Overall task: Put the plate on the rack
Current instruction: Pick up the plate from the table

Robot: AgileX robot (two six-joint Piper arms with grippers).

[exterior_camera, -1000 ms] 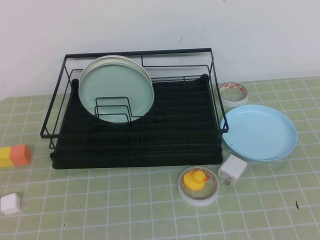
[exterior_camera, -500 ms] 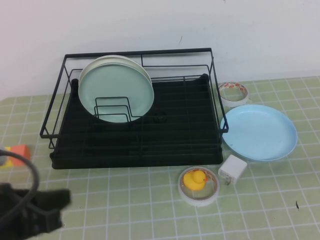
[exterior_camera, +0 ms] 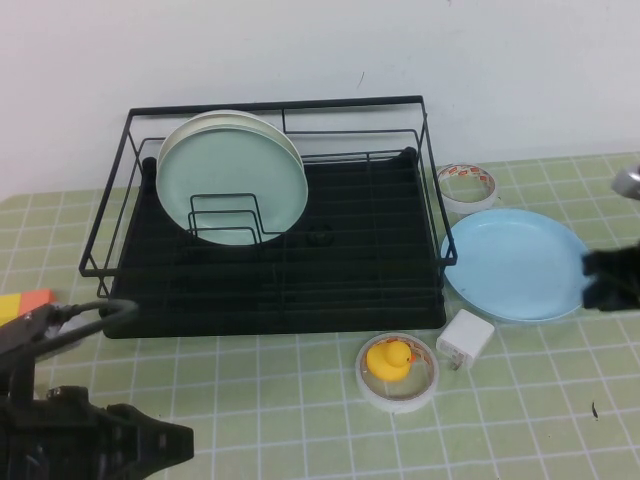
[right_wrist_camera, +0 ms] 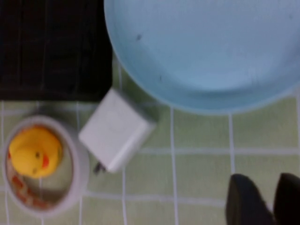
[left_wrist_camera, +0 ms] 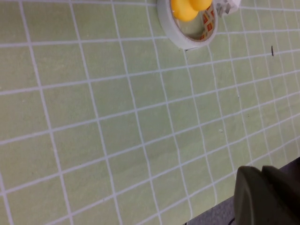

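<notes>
High view: the rack (exterior_camera: 270,240) stands at the back of the table (exterior_camera: 300,420). A mint plate (exterior_camera: 232,190) stands upright in its left dividers with a cream plate (exterior_camera: 285,135) just behind it. The plate (exterior_camera: 515,265) lies flat on the table just right of the rack, its rim touching or nearly touching the rack's right edge. A tape roll (exterior_camera: 467,186) sits behind the plate, near the rack's back right corner. In front of the rack's right corner lie a white charger (exterior_camera: 464,340) and a second tape roll (exterior_camera: 397,372) with a duck (exterior_camera: 389,358) inside it. An orange block (exterior_camera: 25,303) lies left of the rack. The left gripper (exterior_camera: 140,445) is low in front of the rack's left end; the right gripper (exterior_camera: 610,280) is at the plate's right rim. Neither one's fingers can be told open or closed.

Left wrist view: checked table (left_wrist_camera: 117,117), roll (left_wrist_camera: 187,28) and duck (left_wrist_camera: 190,7); one dark fingertip only.

Right wrist view: plate (right_wrist_camera: 206,47) beside the rack's tray (right_wrist_camera: 51,47), charger (right_wrist_camera: 115,131), duck (right_wrist_camera: 33,152); finger spread unclear.
</notes>
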